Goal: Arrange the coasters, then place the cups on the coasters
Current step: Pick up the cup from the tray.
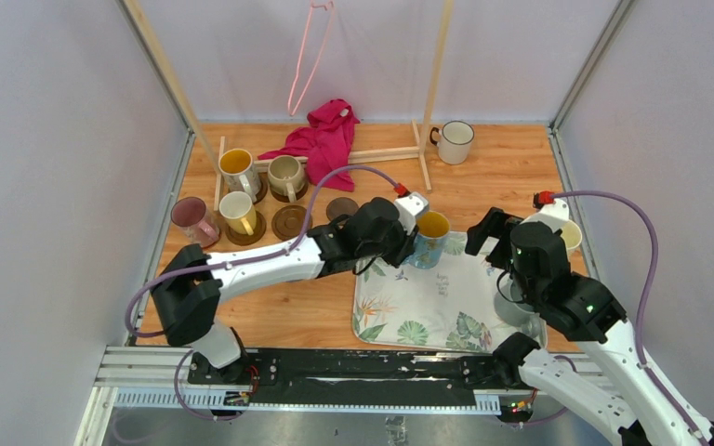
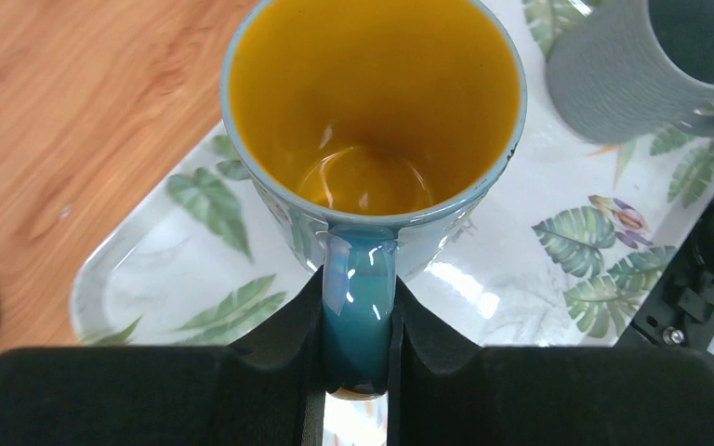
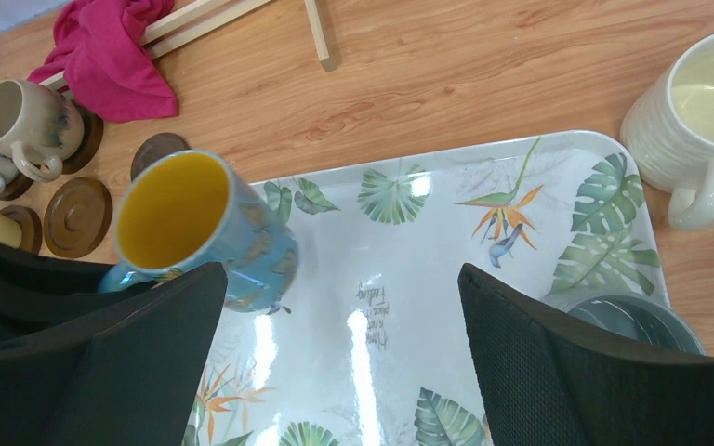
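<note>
At the far left corner of the tray (image 1: 446,321), the left gripper (image 2: 360,307) is clamped on the handle (image 2: 358,265) of the blue mug (image 1: 430,232), which is yellow inside. In the left wrist view both fingers (image 2: 288,372) press the handle, jaws narrow, mug mouth up. The mug leans a bit in the right wrist view. I cannot tell if its base touches the tray.

The right gripper (image 3: 342,276) hangs over the tray's middle with its jaws wide and nothing between them. The grey mug (image 2: 632,65) stands on the tray near its right edge, mostly hidden under the right arm from above. The cream mug (image 1: 569,234) sits on the table (image 1: 502,177) just beside the tray's far right corner.

Far left of the table, the orange-yellow mug (image 1: 239,170), beige mug (image 1: 286,175) and pale yellow mug (image 1: 240,214) each sit on a dark brown coaster (image 1: 246,236). The maroon-pink mug (image 1: 193,220) is just left of them, and I cannot tell whether a coaster is under it. A bare coaster (image 1: 289,221) lies beside the pale yellow mug, and a second bare coaster (image 1: 341,207) lies between it and the blue mug.

The white mug (image 1: 454,141) with a dark rim stands far back right, straight on the wood. The pink cloth (image 1: 325,135) is draped over the wooden frame (image 1: 386,153) at the back.
</note>
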`<state>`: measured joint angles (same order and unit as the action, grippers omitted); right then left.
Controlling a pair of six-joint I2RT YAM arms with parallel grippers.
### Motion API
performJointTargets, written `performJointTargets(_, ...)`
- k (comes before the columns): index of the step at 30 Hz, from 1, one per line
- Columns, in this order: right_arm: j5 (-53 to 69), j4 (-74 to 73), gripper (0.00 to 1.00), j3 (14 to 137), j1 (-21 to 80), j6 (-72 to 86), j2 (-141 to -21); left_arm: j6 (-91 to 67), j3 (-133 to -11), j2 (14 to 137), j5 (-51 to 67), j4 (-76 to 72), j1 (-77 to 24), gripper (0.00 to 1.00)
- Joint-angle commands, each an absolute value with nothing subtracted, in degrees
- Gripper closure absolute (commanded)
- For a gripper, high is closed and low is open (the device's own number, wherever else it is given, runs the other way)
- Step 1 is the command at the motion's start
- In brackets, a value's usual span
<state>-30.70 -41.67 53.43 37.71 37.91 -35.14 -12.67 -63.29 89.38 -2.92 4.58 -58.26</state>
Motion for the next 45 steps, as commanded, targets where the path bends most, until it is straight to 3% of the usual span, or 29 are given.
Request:
performJointTargets(1, -31.6, -39.9, 0.0, 52.7, 38.3, 37.6, -36.2, -16.2, -59.1, 81.1, -18.3, -0.6, -58.3, 1.0)
performJointTargets(11, -29.6, -36.8, 0.0, 53.0, 38.3, 35.4, -39.5, -20.9, -52.0, 70.1, -39.8, 9.4, -54.9, 1.0)
performJointTargets(24, -26.8, -35.3, 0.0, 52.7, 38.3, 35.0, -40.8, -27.2, -46.9, 67.4, -45.7, 11.3, -41.2, 1.0)
performJointTargets(45, -24.9, -35.2, 0.0, 52.4, 38.3, 34.9, -41.8, -28.9, -44.6, 73.7, -44.2, 2.5, -35.1, 1.0)
